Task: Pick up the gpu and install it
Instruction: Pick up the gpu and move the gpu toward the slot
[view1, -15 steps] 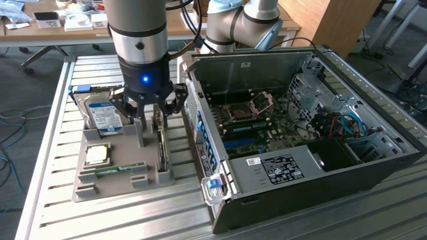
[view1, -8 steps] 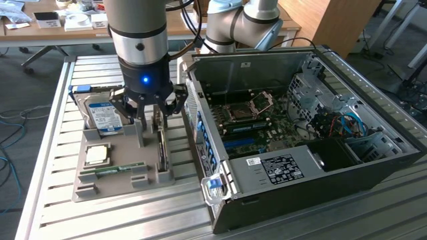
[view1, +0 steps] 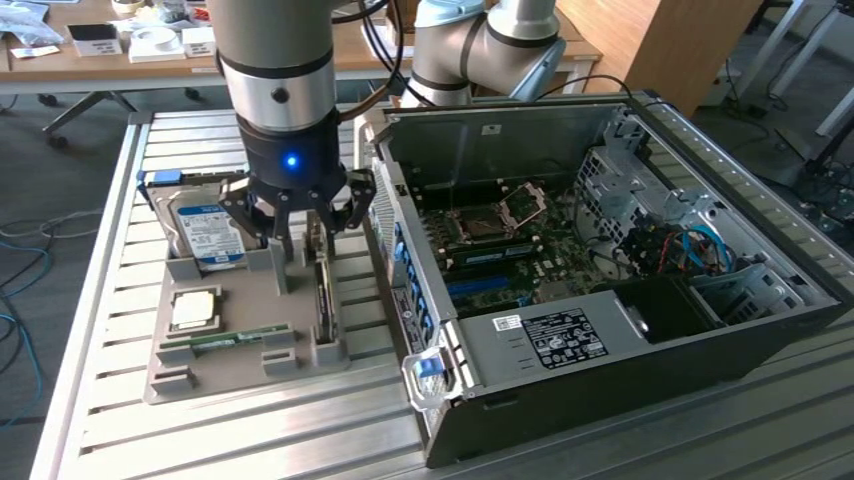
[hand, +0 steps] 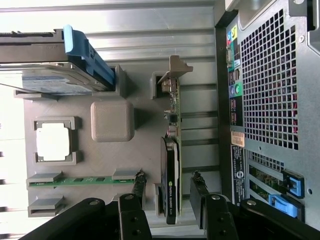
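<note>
One gpu (hand: 172, 150) stands on edge in a slot of the grey holder tray (view1: 220, 380), left of centre in the exterior view, and is not yet lifted. Its long axis runs along the tray's side, parallel with the nearby wall of the open computer case (view1: 747, 330). The silver bracket (hand: 172, 75) sits at the same end of the tray as the hard drive (view1: 207, 235). The black fan (hand: 169, 185) faces away from the case, toward the RAM stick (view1: 227, 338) and the processor (view1: 196, 310); the bare green board faces the case.

The fingers (hand: 137, 187) are spread apart, one on each side of the card at its fan end, with a gap showing on both sides. Nothing is clamped.

The card looks light and stiff, but probably fragile. A squeeze on the fan blades or the small parts on the board could do harm, and the smooth shroud may be slippery. The safest hold seems to be across the thickness, one finger on the fan housing and the other on the flat back of the board, well clear of the lower contact edge.

The tray rests on a slatted metal worktop (view1: 107, 420).
</note>
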